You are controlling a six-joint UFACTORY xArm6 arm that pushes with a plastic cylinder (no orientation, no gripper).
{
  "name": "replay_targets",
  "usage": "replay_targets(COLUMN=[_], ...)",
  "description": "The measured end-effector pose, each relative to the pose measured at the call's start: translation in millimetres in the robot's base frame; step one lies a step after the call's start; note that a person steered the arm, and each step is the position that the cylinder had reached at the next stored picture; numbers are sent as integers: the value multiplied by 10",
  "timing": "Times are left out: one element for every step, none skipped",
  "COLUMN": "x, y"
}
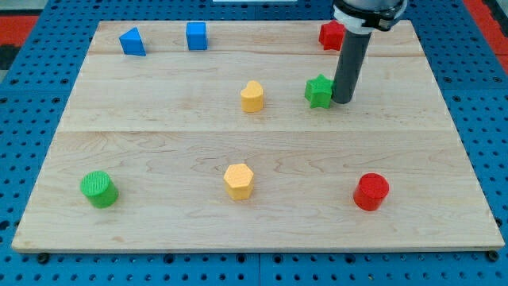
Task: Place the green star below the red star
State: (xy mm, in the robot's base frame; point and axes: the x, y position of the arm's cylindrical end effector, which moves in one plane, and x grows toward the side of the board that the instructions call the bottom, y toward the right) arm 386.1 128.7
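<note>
The green star (318, 91) lies on the wooden board right of centre, in the upper half. The red star (331, 36) sits near the view's top edge, partly hidden behind the dark rod. The green star is below the red star and slightly to its left. My tip (343, 101) rests on the board just right of the green star, touching or almost touching its right side.
A blue triangular block (132, 41) and a blue cube (196, 36) sit at the top left. A yellow block (252, 96) is left of the green star. A green cylinder (99, 189), a yellow hexagon (239, 180) and a red cylinder (371, 191) line the bottom.
</note>
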Motion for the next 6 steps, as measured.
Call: replay_targets(x=[287, 403, 332, 51, -243, -337], y=[-75, -314, -543, -419, -162, 68])
